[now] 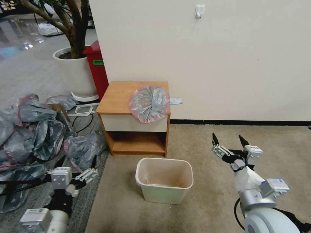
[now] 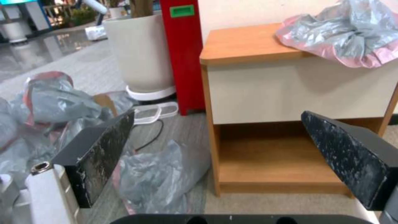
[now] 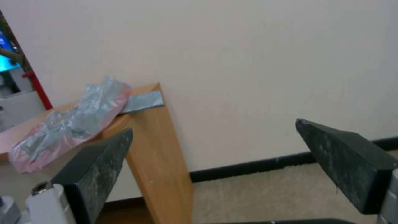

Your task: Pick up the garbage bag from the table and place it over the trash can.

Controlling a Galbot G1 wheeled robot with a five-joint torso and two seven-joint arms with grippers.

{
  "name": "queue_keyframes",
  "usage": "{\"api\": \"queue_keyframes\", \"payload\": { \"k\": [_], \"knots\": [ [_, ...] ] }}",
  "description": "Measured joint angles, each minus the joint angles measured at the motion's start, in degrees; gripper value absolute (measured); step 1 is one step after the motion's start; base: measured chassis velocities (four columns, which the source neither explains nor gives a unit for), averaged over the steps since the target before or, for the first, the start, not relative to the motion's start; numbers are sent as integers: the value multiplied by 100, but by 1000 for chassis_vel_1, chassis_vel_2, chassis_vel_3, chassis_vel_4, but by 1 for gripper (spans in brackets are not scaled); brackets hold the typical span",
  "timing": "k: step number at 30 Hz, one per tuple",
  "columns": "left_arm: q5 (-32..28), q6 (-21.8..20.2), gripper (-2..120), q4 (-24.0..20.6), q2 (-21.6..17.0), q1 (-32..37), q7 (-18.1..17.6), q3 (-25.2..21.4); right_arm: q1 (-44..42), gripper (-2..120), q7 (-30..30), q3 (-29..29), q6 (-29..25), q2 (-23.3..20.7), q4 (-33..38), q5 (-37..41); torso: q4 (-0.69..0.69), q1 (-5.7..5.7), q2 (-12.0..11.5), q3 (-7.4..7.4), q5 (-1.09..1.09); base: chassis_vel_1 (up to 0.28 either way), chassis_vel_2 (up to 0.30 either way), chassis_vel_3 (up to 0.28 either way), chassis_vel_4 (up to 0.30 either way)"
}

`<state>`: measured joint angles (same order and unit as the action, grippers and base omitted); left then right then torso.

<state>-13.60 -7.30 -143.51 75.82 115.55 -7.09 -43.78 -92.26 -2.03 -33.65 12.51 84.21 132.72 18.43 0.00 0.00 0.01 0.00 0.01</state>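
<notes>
Both pincers spread, left pincer (image 1: 85, 177), right pincer (image 1: 229, 141); garbage bag (image 1: 149, 103) overhanging table (image 1: 118, 97) front edge, trash can (image 1: 164, 179) below

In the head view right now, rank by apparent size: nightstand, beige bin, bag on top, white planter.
1. nightstand
2. beige bin, though it sits nearer the camera, which inflates it
3. white planter, partly cut off by the red bin, so unsure against the bin
4. bag

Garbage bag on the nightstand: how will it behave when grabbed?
The garbage bag looks thin and crumpled, so probably floppy and very light. It overhangs the table front edge, so a nudge may slide it off. Its glossy film could slip between fingers.
</notes>
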Motion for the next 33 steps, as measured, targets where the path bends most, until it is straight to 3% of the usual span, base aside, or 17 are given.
{"api": "queue_keyframes", "payload": {
  "k": [6, 9, 10, 14, 15, 18, 27, 33],
  "knots": [
    [-20, 4, 100, 7, -11, -1, -1, -24, 447, 100, -16, 119, 86, -84, -408, 754, 0, 0, 0, 0, -2, 0, 0, 0, 0],
    [-229, 27, 100, 13, -21, 28, -22, -405, 1129, 100, -124, 400, 172, -96, -910, 1962, 2, 0, -1, 1, 0, 0, 0, 0, 0],
    [-229, 27, 100, 13, -21, 28, -22, -405, 1129, 100, -124, 400, 172, -96, -910, 1962, 2, 0, -1, 1, 0, 0, 0, 0, 0],
    [-261, 33, 100, 17, -28, 31, -23, -461, 1989, 100, -432, 631, 368, -48, -1440, 3704, 1, 0, -1, 1, -1, 0, 0, 0, 0],
    [-261, 33, 100, 17, -28, 31, -23, -461, 1989, 100, -432, 631, 368, -48, -1440, 3704, 1, 0, -1, 1, -1, 0, 0, 0, 0],
    [-265, 49, 100, 20, -6, 53, -25, -481, 2619, 100, -844, 665, 502, 60, -1891, 5240, 1, 0, -1, 1, -2, 0, 0, 0, 0],
    [-261, 115, 100, 23, 25, 100, -31, -503, 3555, 100, -1004, 723, 492, 314, -3039, 6154, 1, 0, -1, 1, -1, 0, 0, 0, 0],
    [-257, 144, 100, 24, 37, 97, -33, -481, 3941, 100, -994, 749, 408, 439, -3642, 6233, 1, 0, -1, 1, -2, 0, 0, 0, 0]
  ]
}}
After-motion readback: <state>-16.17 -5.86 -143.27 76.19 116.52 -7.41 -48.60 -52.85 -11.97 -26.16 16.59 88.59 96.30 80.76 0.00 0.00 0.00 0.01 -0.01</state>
